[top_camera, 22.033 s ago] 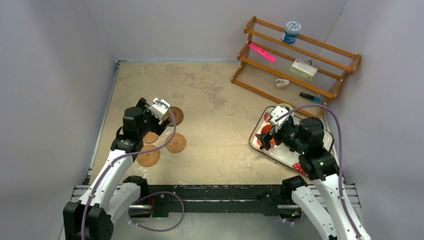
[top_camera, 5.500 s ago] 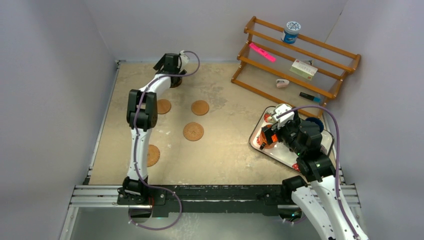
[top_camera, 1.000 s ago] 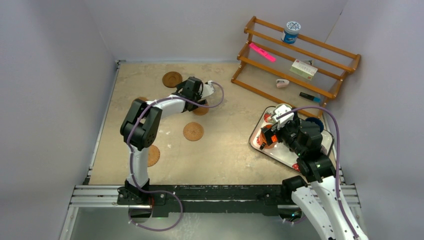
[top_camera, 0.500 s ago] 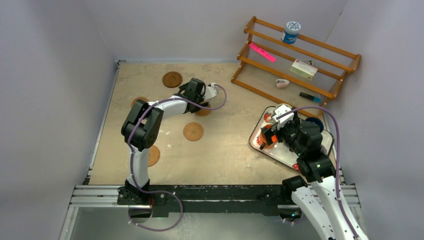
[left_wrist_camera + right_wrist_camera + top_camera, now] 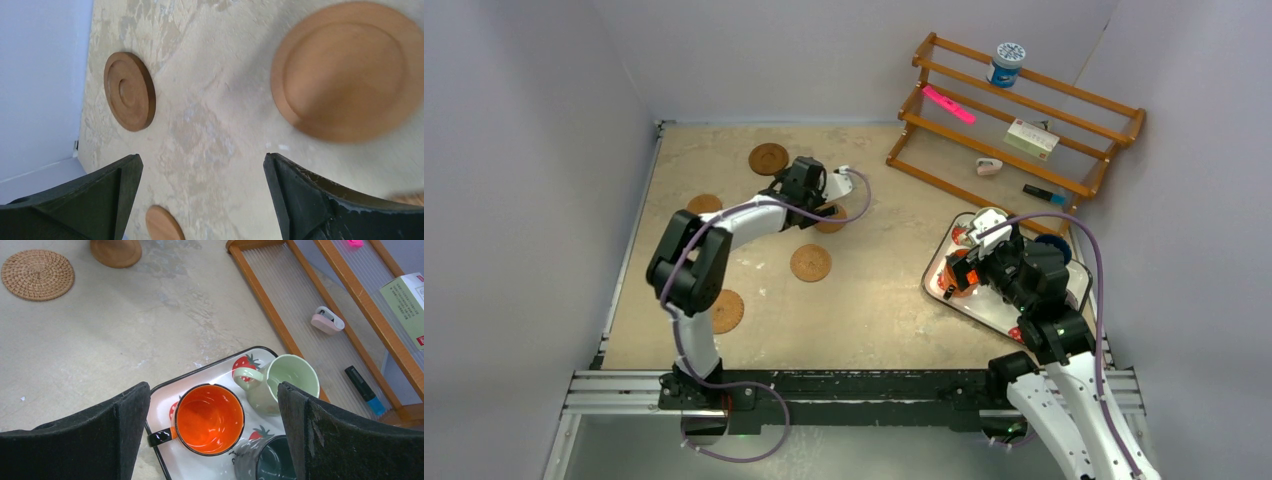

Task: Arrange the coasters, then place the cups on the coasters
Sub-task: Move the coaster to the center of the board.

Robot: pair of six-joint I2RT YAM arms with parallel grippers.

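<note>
Since half a second ago, the left arm's elbow has been swung outward. The left gripper [image 5: 201, 160] is held fully spread and empty over the worktop [image 5: 884, 300], just short of the nearest coaster [image 5: 350, 70]. That coaster is best straddled squarely and pinched at its rim. The dark rimmed coaster [image 5: 129, 91] is seen close only by the left wrist. The orange cup [image 5: 212, 419] and pale green cup [image 5: 287, 380], on the tray [image 5: 202, 376] under the spread, empty right gripper [image 5: 214, 390], are detailed only by the right wrist.
</note>
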